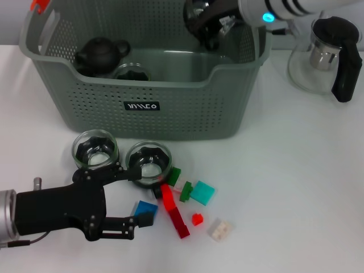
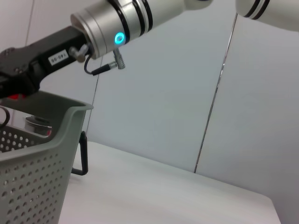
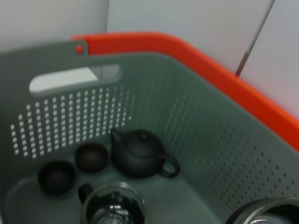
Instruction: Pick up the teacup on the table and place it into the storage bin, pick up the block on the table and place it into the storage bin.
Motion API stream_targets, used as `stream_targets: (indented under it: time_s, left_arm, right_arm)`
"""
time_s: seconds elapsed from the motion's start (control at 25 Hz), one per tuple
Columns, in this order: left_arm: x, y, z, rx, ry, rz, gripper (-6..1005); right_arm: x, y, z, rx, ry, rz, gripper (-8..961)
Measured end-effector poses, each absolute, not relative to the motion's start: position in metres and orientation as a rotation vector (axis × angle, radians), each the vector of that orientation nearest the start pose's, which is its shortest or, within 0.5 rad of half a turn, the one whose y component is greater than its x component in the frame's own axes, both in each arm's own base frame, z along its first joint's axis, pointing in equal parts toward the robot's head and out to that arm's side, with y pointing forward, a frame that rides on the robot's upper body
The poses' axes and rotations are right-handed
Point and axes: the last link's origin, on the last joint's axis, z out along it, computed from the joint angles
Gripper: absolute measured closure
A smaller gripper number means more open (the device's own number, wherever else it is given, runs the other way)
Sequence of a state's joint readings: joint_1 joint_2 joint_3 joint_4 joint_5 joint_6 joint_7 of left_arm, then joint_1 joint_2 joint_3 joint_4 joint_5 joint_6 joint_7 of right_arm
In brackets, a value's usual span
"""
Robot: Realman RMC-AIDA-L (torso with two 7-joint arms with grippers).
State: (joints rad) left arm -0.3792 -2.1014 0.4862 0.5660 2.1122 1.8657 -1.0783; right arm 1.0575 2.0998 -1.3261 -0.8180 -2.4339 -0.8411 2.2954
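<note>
My right gripper [image 1: 211, 25] hangs over the storage bin [image 1: 170, 102], jaws clamped on a glass teacup [image 3: 264, 212], positioned, I judge, for release beside the black teapot [image 3: 140, 151] already inside. My left gripper [image 1: 133, 196] hovers above the worktop [image 1: 296, 170], jaws apart above a blue block [image 1: 145, 211]. Two glass teacups [image 1: 95, 149] wait nearby. Bin label lettering unreadable.

- My right claw [image 1: 211, 25] sits in front of the bin's back wall.
- The glass cup [image 3: 264, 214] in the right wrist view is cut off at the picture's edge.
- My left arm [image 1: 34, 216] runs off the head view's edge.
- The bin's label [image 1: 141, 106] lettering is too small to read.
</note>
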Motion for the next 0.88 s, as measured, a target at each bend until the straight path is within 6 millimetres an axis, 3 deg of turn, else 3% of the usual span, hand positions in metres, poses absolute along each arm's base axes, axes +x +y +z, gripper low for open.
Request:
stream_targets:
  time_s: [0.88]
  left_arm:
    - [-0.296,0.240,-0.008,-2.765,-0.526,-0.952,51]
  right_arm:
    - [0.083,0.467,-0.065,-2.519,0.375,-0.080,857]
